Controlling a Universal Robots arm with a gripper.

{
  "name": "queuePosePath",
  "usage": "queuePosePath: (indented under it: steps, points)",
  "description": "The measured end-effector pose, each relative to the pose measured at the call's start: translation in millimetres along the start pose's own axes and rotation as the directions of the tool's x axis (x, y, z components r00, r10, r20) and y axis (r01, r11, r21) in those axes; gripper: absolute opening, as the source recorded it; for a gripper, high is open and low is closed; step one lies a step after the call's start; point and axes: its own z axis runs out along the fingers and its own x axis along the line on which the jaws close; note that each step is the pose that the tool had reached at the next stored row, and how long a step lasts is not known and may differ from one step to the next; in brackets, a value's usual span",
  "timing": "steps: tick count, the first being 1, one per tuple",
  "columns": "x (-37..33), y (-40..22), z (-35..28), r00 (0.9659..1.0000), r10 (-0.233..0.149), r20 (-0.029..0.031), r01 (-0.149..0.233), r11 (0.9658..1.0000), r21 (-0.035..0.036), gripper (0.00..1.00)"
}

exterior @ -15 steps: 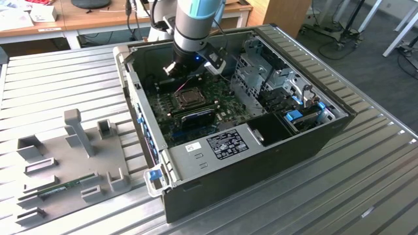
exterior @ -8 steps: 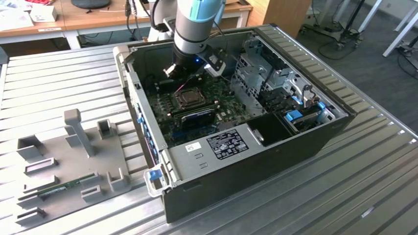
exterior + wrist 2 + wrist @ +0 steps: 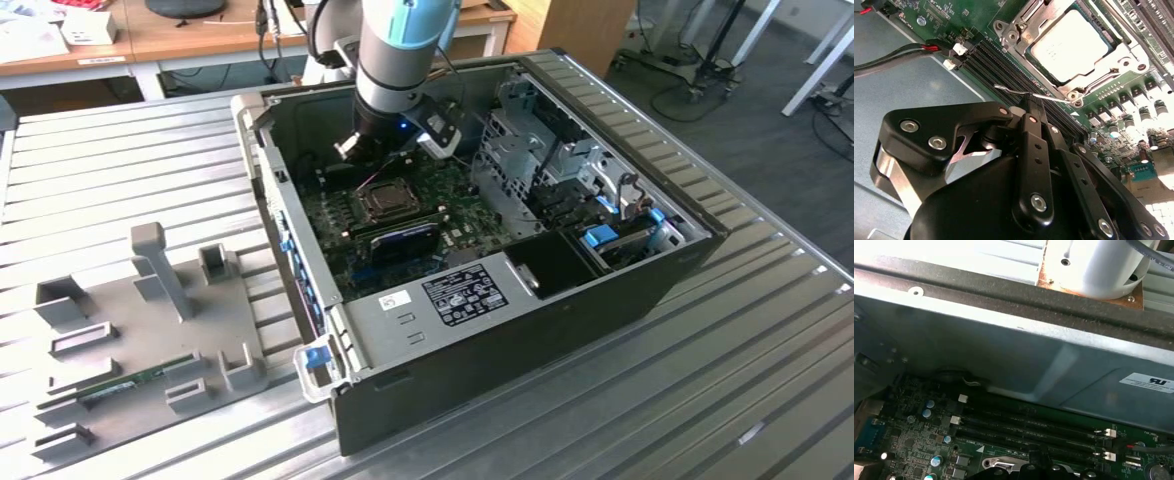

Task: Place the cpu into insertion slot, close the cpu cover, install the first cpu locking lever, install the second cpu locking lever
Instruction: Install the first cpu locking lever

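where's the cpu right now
In the second wrist view the cpu sits framed by the silver cpu cover, beside the black memory slots.

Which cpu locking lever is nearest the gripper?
The lever on the insertion slot's side facing the black memory slots: its thin silver handle juts out right at the gripper.

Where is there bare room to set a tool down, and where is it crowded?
Bare ribbed table lies beyond the grey fixture plate and on the exterior view's right of the computer case. Crowded: inside the case around the insertion slot, where the gripper hangs.
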Motion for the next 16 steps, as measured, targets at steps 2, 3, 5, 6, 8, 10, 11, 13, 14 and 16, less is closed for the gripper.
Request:
queuePosePath:
  steps: [2,3,5,6,8,10,11,13,14,16]
  points:
    - [-0.8,-0.2,0.2,1.0000,0.000,0.0001,0.000,1.0000,-0.0002,0.10]
    - [-1.2,-0.4,0.4,1.0000,0.000,0.0002,0.000,1.0000,-0.0002,0.10]
    - [-2.1,-0.6,0.5,1.0000,0.000,0.0002,0.000,1.0000,-0.0002,0.10]
    - [-2.5,-0.7,0.6,1.0000,0.000,0.0001,0.000,1.0000,-0.0001,0.10]
    - [-3.2,-0.9,0.8,1.0000,0.000,0.0001,0.000,1.0000,-0.0001,0.10]
    - [-3.7,-1.1,1.0,1.0000,0.000,0.0001,0.000,1.0000,0.0000,0.10]
    - [-3.8,-1.0,1.2,1.0000,0.000,0.0002,0.000,1.0000,-0.0001,0.10]
    - [-4.0,-0.8,1.5,1.0000,0.000,0.0002,0.000,1.0000,-0.0001,0.10]
    - [-4.0,-0.7,1.6,1.0000,0.000,0.0001,0.000,1.0000,-0.0001,0.10]
    - [-4.0,-0.6,1.7,1.0000,0.000,0.0001,0.000,1.0000,-0.0001,0.10]
